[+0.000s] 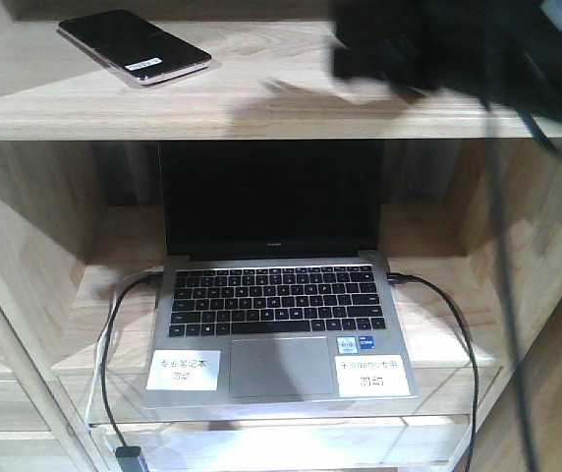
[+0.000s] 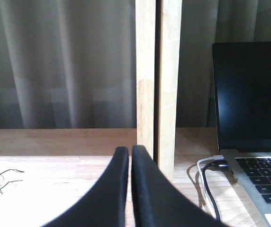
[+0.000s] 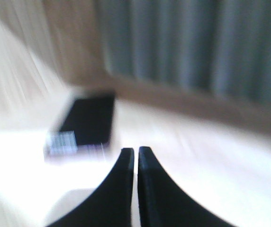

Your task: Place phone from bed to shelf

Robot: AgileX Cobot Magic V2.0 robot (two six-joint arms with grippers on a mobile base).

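Phone (image 1: 135,45) is seen lying on the shelf (image 1: 261,108); right claw (image 3: 136,150), closed and empty, could nudge it if swung left.

Warm, fairly dim front view; the arm (image 1: 458,44) at 1 o'clock is a blurred dark mass casting shadow leftward. Right wrist view smears heavily, glare whitening the shelf (image 3: 211,179) from 7 to 4 o'clock. Left wrist view stays sharp.

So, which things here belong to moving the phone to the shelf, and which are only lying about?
Belong to the job:
- phone, lying flat on the upper board
- shelf
- right gripper, shut, empty

Just there:
- laptop, open, in the compartment below
- cables beside it
- left gripper, shut
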